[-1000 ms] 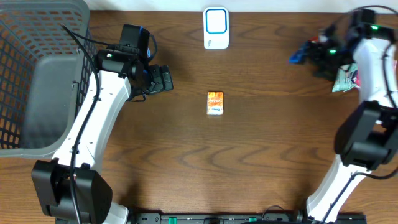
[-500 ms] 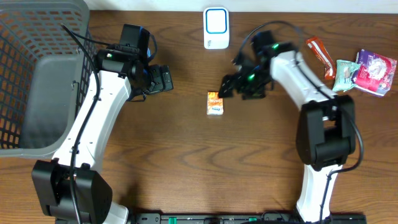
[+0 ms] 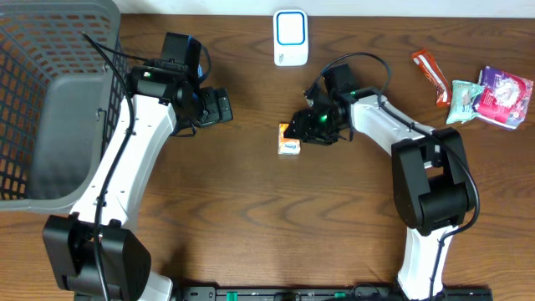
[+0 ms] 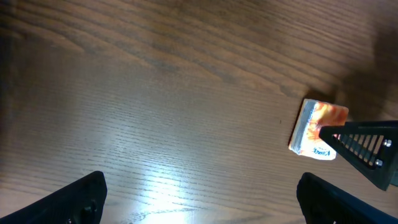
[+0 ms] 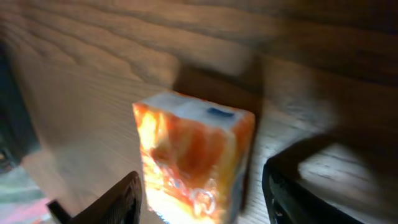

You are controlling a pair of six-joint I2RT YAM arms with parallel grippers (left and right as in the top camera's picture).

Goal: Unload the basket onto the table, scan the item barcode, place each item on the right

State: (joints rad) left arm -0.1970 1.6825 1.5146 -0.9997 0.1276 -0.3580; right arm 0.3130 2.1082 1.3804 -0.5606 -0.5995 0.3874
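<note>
The item is a small orange and white packet (image 3: pixel 289 147) lying flat on the wooden table, a little below the white scanner (image 3: pixel 291 38) with its blue ring. My right gripper (image 3: pixel 298 125) has come down over the packet's top end. In the right wrist view the packet (image 5: pixel 193 149) stands between the two fingers of my right gripper (image 5: pixel 202 199), with a gap still showing on the right side. My left gripper (image 3: pixel 219 107) hangs open over bare wood to the left. Its wrist view shows the packet (image 4: pixel 314 130) far off to the right.
A grey mesh basket (image 3: pixel 25 125) fills the left side of the table. Several snack packets (image 3: pixel 489 92) and a red sachet (image 3: pixel 426 67) lie at the far right. The left arm stretches across the table's left half.
My right arm swung from the far right snacks across to the orange packet and lowered over it, and its jaws have narrowed around it. The left arm has not moved.
</note>
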